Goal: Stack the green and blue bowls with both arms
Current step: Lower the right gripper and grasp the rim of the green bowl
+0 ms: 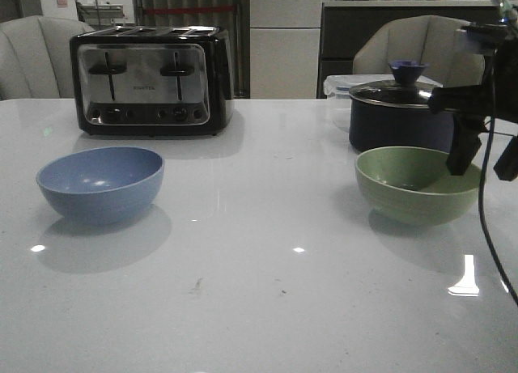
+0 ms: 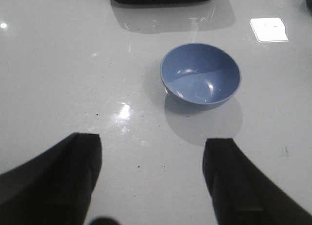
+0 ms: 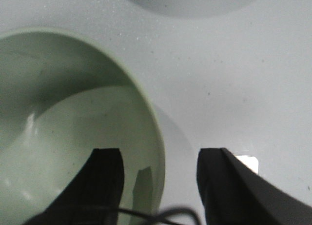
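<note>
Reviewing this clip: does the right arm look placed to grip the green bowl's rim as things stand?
Probably yes. The right gripper is open, one finger over the green bowl's inside and the other outside, so the rim sits between them with nothing in the way.

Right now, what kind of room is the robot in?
Probably a kitchen or dining area set up for testing: a toaster and a lidded pot stand on the white table, with bowls out and chairs behind.

Two bowls, one blue bowl (image 1: 100, 183) and one green bowl (image 1: 418, 183); one toaster (image 1: 151, 80); one lidded pot (image 1: 400, 112).
</note>
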Controlling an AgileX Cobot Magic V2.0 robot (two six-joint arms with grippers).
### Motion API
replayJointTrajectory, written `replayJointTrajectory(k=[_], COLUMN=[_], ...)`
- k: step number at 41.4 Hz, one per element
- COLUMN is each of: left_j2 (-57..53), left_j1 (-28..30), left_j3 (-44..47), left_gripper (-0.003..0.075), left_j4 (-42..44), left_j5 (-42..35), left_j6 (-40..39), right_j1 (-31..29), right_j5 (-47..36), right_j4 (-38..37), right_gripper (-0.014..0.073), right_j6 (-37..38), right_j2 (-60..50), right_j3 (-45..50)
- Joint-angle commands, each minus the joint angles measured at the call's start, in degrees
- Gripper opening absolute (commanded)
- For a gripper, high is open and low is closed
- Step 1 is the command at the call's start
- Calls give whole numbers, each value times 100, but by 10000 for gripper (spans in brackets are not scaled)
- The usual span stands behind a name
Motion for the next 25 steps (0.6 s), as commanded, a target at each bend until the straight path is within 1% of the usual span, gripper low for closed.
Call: replayJointTrajectory(k=[1,3,5,8,13,15,18,22,25], left_j2=[42,42,42,42,42,42,42,42,42], left_j1=[2,2,2,2,2,2,2,2,2], left_j3=[-195,-195,-195,-195,-195,-195,-195,-195,-195], left_gripper=[507,507,507,507,507,507,507,507,507], left_j4=[-35,-35,-35,-35,-35,-35,-35,-35,-35], left_j5=[-387,-387,-387,-387,-387,-387,-387,-387,-387], left_j6=[-18,-18,-18,-18,-18,-18,-18,-18,-18], right_j1=[-34,-34,-34,-34,-34,-34,-34,-28,-3], right_j5=[-182,-132,-37,185,318,361,462,602,738], right_j4=[63,63,63,63,63,63,63,63,87], right_gripper=[457,456,434,358,190,136,80,40,37], right_j6=[-12,-12,-37,-62,-62,-64,-82,-163,-259], right_j2=[43,172,269,345,290,257,192,67,-67], right_j3=[-481,-589,-697,-828,-879,-884,-897,-897,-897])
